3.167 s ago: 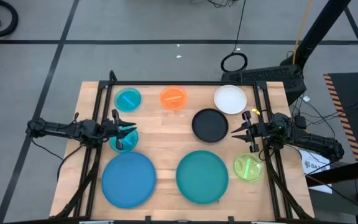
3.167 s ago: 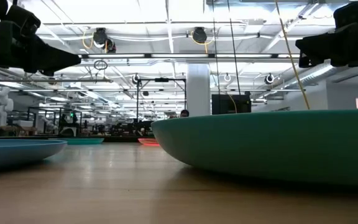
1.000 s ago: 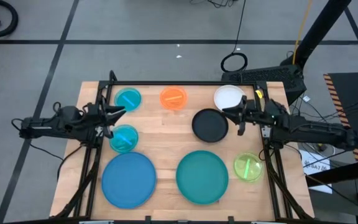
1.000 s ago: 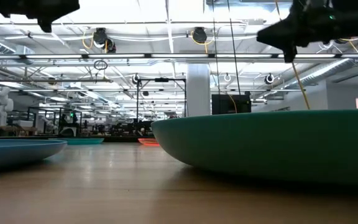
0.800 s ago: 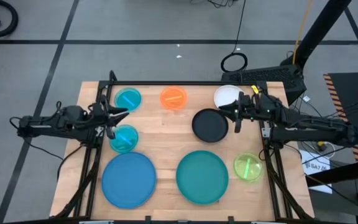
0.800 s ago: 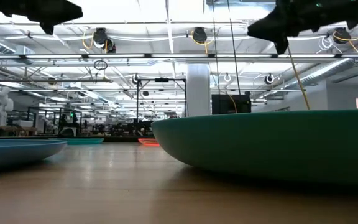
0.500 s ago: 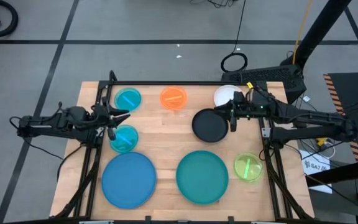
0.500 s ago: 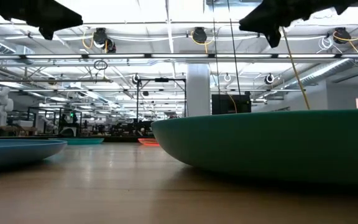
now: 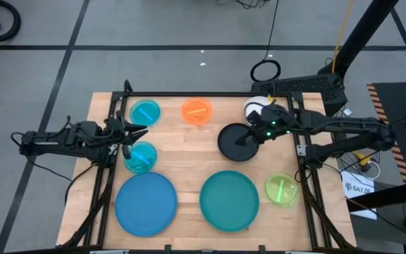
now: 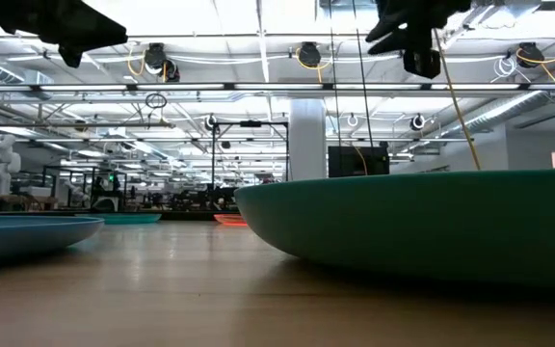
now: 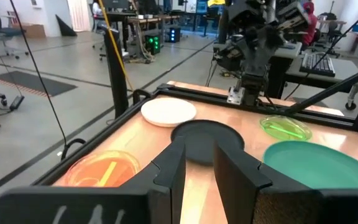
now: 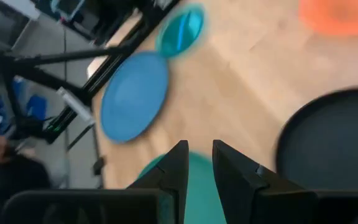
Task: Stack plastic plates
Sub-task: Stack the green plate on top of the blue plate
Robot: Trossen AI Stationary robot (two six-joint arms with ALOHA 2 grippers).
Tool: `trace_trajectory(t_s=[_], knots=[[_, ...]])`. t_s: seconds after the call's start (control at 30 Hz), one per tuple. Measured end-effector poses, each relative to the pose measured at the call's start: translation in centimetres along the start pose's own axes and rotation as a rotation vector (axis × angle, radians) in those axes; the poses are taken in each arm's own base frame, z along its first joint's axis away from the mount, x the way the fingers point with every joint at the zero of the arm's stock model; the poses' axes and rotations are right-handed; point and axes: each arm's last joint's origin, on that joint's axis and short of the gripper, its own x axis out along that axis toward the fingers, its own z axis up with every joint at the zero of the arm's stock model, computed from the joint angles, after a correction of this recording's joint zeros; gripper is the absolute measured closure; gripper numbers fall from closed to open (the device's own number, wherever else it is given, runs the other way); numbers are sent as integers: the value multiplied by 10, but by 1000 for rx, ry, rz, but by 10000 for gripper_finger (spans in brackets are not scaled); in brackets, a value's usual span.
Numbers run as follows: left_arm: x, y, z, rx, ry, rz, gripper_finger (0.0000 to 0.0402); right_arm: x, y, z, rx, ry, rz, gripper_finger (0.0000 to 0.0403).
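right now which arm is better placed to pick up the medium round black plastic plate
Right. The right tool hangs directly above the medium round black plastic plate, fingers close together, while the left tool sits across the table beside the small translucent cyan plastic plates.

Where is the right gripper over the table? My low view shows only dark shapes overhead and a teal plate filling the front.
Observer: In the high view the right gripper is above the black plate, on its right side.
Operator: Is it holding anything?
Observer: No. The right wrist view shows its fingers narrowly apart with nothing between them.
Operator: And the left arm?
Observer: The left gripper hovers at the table's left side, between the two cyan plates.
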Motion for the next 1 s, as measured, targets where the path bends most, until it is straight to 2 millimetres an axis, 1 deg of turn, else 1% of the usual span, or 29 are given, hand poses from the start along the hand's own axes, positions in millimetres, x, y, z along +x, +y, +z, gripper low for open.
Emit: trace_trajectory(t_s=[0.13,0.23,0.33,0.5,0.67,1.0], knots=[[0,0,0,0,0,0,314,11,16,10,-6,86,-25,337],[0,0,0,0,0,0,314,20,19,12,40,154,-77,337],[0,0,0,0,0,0,314,31,18,8,120,223,-137,337],[0,0,-1,3,10,1,314,47,15,-6,212,334,-237,337],[0,0,-2,-1,21,2,314,61,13,-24,249,457,-351,337],[0,0,-2,-5,21,2,314,100,14,-59,242,623,-497,337]])
